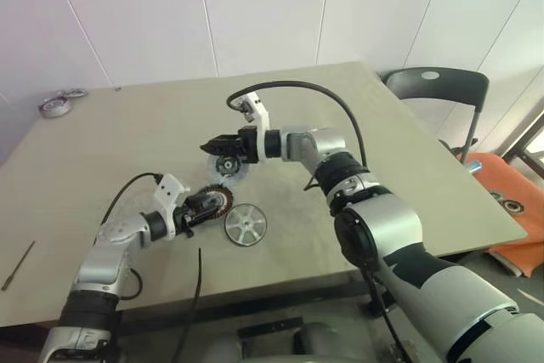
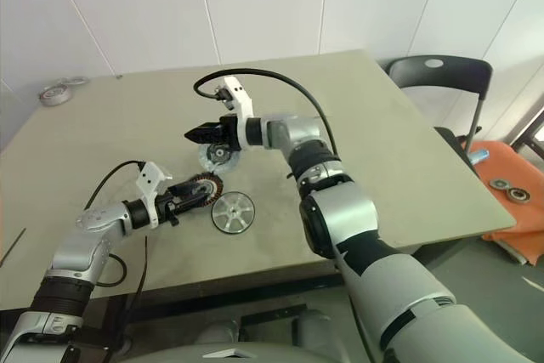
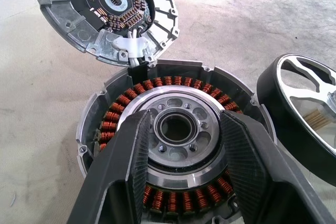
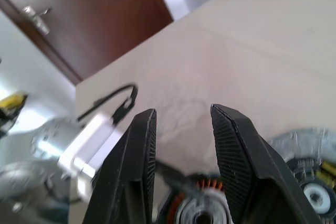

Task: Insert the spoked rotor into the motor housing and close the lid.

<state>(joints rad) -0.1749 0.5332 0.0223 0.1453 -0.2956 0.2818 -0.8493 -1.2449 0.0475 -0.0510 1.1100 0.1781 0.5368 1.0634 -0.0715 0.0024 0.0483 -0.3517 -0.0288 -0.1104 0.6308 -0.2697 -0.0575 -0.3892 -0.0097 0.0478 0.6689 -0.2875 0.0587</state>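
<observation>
The motor housing (image 3: 168,81), a round shell with orange copper windings around a silver centre, lies on the table near the front left. Its lid (image 3: 105,9) lies flipped open just behind it, circuit board up, joined to it by white wires. My left gripper (image 1: 206,204) reaches over the housing's near half, its fingers (image 3: 131,161) apart on either side of the centre hole. The spoked rotor (image 1: 246,224) lies flat on the table right beside the housing. My right gripper (image 1: 209,145) hovers above the lid (image 1: 228,166), pointing left, open, with nothing between its fingers (image 4: 236,150).
The tan table (image 1: 382,159) has rolls of tape (image 1: 53,105) at its far left corner and a thin rod (image 1: 17,265) near the front left edge. A grey chair (image 1: 435,89) and an orange cloth-covered surface stand to the right of the table.
</observation>
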